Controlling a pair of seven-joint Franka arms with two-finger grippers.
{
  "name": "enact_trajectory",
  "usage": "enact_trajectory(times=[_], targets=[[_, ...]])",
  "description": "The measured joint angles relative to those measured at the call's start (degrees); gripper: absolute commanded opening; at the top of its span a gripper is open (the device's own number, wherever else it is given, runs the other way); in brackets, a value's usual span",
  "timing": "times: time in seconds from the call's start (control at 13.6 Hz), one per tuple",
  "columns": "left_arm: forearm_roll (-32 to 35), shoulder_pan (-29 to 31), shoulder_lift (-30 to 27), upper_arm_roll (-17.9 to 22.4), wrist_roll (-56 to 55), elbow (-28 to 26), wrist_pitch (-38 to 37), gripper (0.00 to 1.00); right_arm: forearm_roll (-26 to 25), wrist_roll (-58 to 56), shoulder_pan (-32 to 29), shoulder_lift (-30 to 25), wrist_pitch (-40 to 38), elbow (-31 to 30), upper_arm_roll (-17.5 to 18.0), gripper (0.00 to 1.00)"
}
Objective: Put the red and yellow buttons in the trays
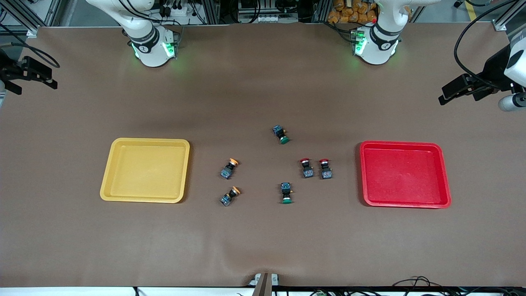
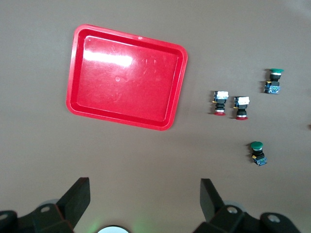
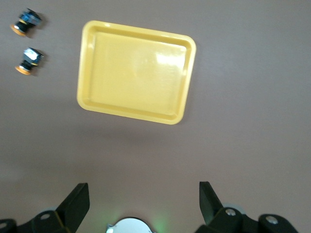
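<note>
The left gripper (image 2: 143, 201) hangs high above the table with its fingers spread wide and nothing between them; the red tray (image 2: 127, 77) lies below and ahead of it, with the two red buttons (image 2: 229, 104) just off the tray's short side, toward the table's middle. The right gripper (image 3: 143, 201) is likewise raised, fingers apart and empty, the yellow tray (image 3: 136, 72) below and ahead of it, with the two yellow buttons (image 3: 26, 41) a little past that tray's inner edge. Both arms look parked at a start pose, and nothing is in a tray yet. The layout seems sorted on purpose: each colour pair sits on the side of its matching tray, so each arm has a short carry. The red pair lies side by side, nearly touching, so room for a finger between them is tight; the yellow pair lies more apart. Two green buttons (image 1: 283, 164) occupy the middle, clear of both paths. Bare brown table (image 1: 263, 238) surrounds everything.
</note>
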Motion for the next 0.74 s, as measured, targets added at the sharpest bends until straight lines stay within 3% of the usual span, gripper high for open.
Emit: enact_trajectory(times=[0.74], targets=[[0.0, 0.0, 0.0, 0.1, 0.0, 0.0, 0.0, 1.0, 1.7, -0.1, 0.0, 0.0, 0.8, 0.2, 0.1, 1.0]])
